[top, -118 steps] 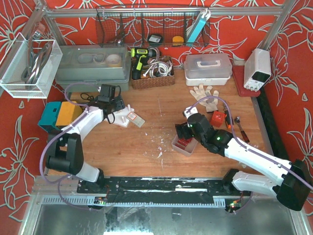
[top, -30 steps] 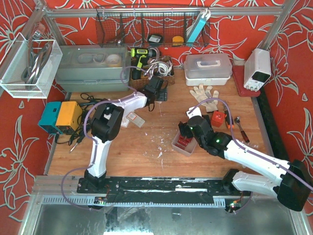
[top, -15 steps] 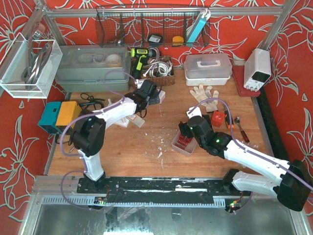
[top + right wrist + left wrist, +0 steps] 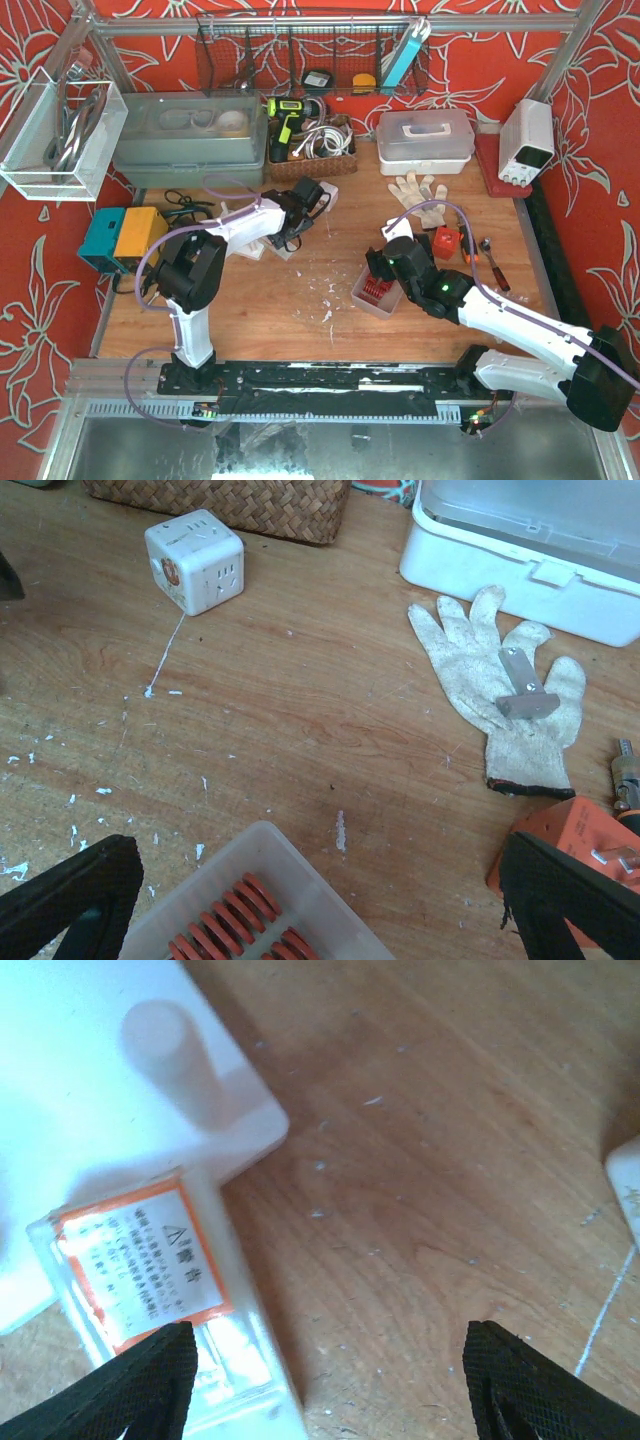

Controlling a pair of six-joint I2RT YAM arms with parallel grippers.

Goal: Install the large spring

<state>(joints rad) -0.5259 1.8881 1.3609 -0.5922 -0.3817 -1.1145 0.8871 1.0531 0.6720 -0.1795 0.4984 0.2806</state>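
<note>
Several large red springs (image 4: pixel 225 930) lie in a clear plastic tray (image 4: pixel 300 880) on the wooden table; they also show in the top view (image 4: pixel 372 292). My right gripper (image 4: pixel 320 905) hangs open and empty just above the tray; the top view (image 4: pixel 376 272) shows this too. My left gripper (image 4: pixel 325 1380) is open and empty, low over the wood beside a clear box with an orange label (image 4: pixel 140 1250). A white plate with a round peg (image 4: pixel 165 1035) lies next to that box. In the top view the left gripper (image 4: pixel 292 228) is at the table's back middle.
A white cube (image 4: pixel 195 545), a wicker basket (image 4: pixel 220 500), a white lidded box (image 4: pixel 530 540), a work glove (image 4: pixel 500 690) with a metal bracket on it and an orange block (image 4: pixel 570 850) lie beyond the tray. Teal and orange boxes (image 4: pixel 125 235) stand at the left.
My left arm has swung from the left side toward the table's back middle, then drawn back a little over the clear box. The right arm has barely moved.
</note>
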